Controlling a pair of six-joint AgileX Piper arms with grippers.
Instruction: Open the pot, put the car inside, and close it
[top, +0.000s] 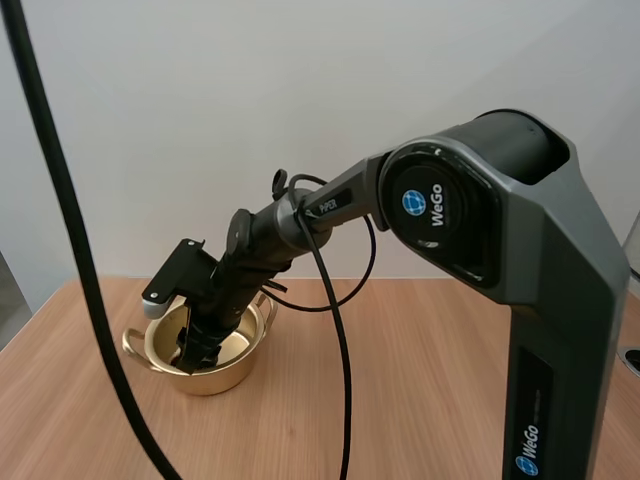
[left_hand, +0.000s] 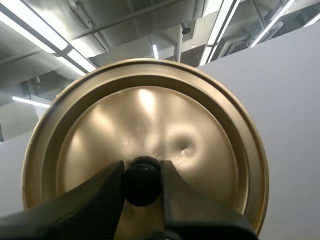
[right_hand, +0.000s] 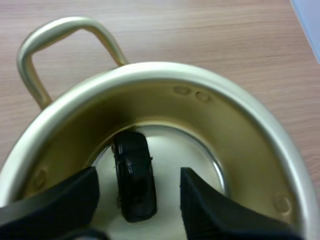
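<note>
A gold pot (top: 215, 375) stands open on the wooden table at the left. My right gripper (top: 195, 355) reaches down into it. In the right wrist view its fingers (right_hand: 210, 210) stand apart, open, over the pot's floor. A small black car (right_hand: 134, 175) lies on that floor between the fingers, touching neither. The pot's rim (right_hand: 210, 82) and one loop handle (right_hand: 60, 35) show around it. My left gripper (left_hand: 142, 182) is shut on the black knob (left_hand: 142, 181) of the gold lid (left_hand: 150, 120), held up off the table.
The wooden table (top: 420, 400) spreads to the right and front of the pot. My right arm's grey base (top: 540, 300) stands tall at the right. A plain white wall lies behind.
</note>
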